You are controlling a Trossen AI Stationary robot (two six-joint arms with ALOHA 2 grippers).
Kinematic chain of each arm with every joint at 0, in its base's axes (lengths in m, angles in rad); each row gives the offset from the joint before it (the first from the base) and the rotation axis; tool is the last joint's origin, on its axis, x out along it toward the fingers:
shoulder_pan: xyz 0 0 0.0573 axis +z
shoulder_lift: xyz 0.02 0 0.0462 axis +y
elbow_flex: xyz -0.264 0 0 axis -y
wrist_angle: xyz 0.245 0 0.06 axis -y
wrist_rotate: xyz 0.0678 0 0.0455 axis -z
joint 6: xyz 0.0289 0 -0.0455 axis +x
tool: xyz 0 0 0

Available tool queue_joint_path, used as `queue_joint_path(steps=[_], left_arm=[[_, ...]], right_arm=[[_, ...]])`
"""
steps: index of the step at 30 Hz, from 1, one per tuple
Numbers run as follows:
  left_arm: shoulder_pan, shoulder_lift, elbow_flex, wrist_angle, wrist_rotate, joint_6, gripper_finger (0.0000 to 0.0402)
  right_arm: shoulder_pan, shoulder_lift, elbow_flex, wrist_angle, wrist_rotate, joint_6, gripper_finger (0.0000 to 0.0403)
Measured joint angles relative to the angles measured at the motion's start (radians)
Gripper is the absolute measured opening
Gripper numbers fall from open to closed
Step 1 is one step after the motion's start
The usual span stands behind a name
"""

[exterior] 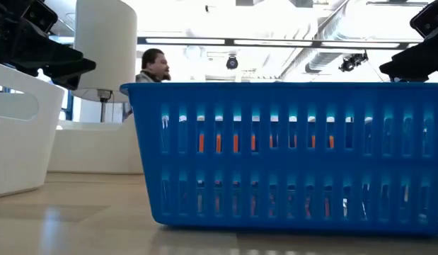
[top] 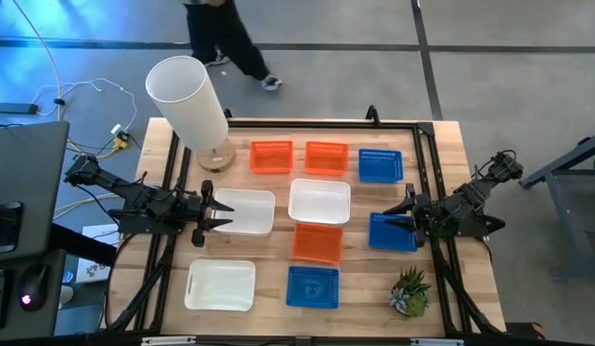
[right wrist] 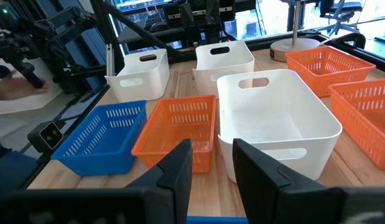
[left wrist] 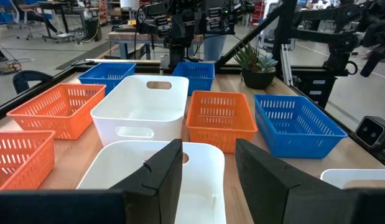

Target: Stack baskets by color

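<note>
While nine baskets lie unstacked across the table [top: 446, 135], the left gripper [top: 223, 215] sits at nine o'clock, its fingers parted over the near rim of a white basket [top: 247, 211]; whether they grip that rim cannot be told. At three o'clock the right gripper [top: 405, 217] stands partly open over the edge of a blue basket [top: 388, 234], and any hold there cannot be told either. Another white basket [top: 319, 202] sits at centre, an orange basket [top: 317, 242] just toward six o'clock. Two orange baskets [top: 299, 157] lie toward twelve o'clock.
</note>
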Motion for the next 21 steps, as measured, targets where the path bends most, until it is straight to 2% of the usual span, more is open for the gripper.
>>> queue_joint_path(steps=[10,16,21], left_arm=[[0.0,0.0,0.0,0.007,0.0,0.0,0.0137],[0.0,0.0,0.0,0.006,0.0,0.0,0.0137],[0.0,0.0,0.0,0.005,0.0,0.0,0.0137]], right_arm=[[0.0,0.0,0.0,0.005,0.002,0.008,0.0103],[0.0,0.0,0.0,0.063,0.037,0.097,0.0103],[0.0,0.0,0.0,0.128,0.044,0.106,0.0103]])
